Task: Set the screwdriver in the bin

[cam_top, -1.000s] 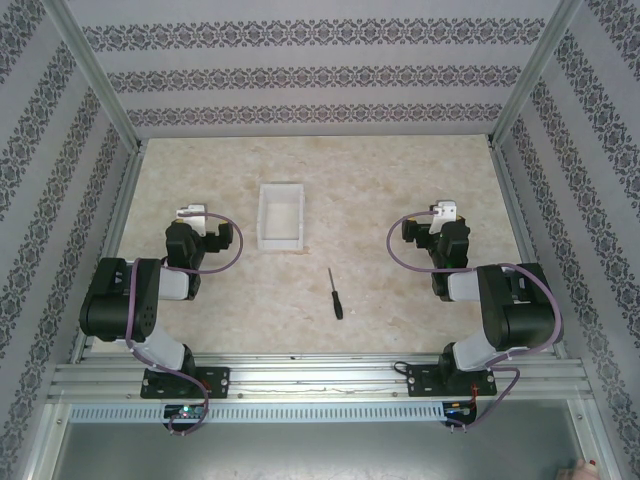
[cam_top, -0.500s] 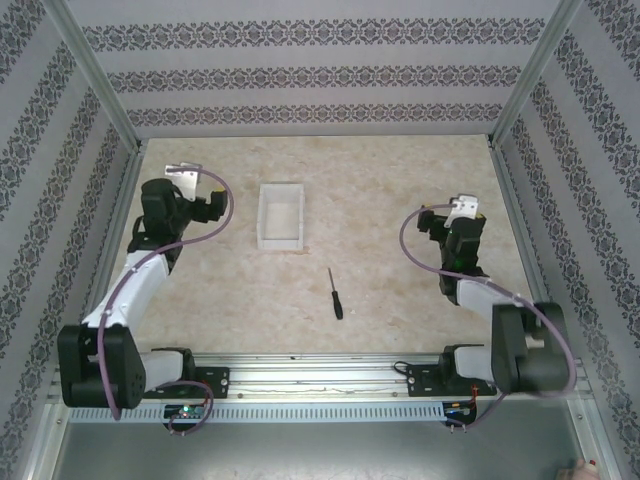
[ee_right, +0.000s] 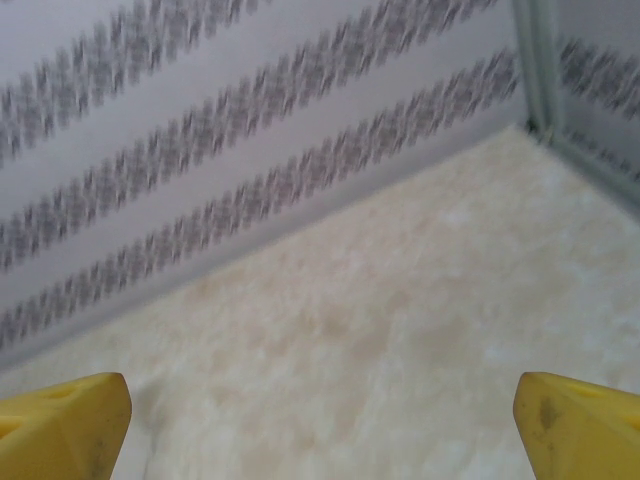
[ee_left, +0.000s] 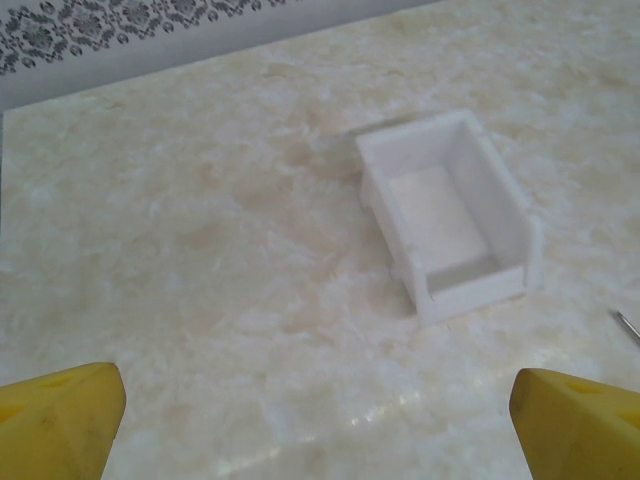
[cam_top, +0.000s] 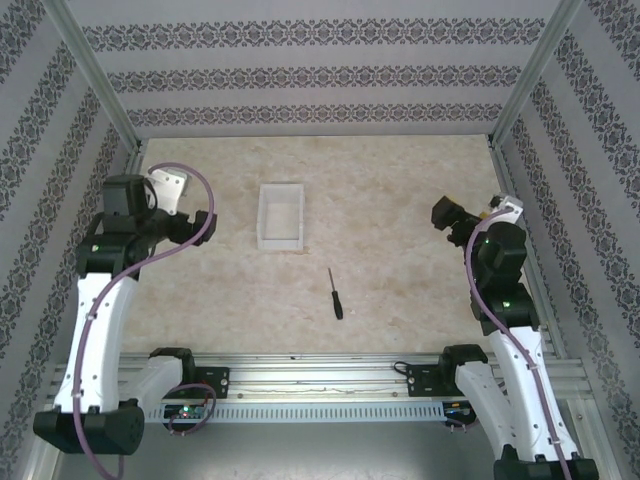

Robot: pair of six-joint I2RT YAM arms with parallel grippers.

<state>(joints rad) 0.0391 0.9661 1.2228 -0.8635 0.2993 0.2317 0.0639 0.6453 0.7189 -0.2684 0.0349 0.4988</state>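
Arms: left arm [cam_top: 95, 330] and right arm [cam_top: 525, 395], white tubular links with black joint housings.
Cables: a purple cable [cam_top: 207, 195] looped along each arm.
Grippers: left gripper [ee_left: 320, 430], right gripper [ee_right: 320, 425], yellow wedge-shaped fingertips [ee_left: 60, 420].
Bases: black mounting brackets [cam_top: 190, 372].

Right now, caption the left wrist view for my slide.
Open left gripper faces the empty bin; screwdriver tip at right edge.

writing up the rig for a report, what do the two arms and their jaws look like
The left arm and right arm match: black joint housings, white link segments and black bases bolted to an aluminium rail. A purple cable loops along each. In the wrist views the jaws have yellow wedge-shaped tips.
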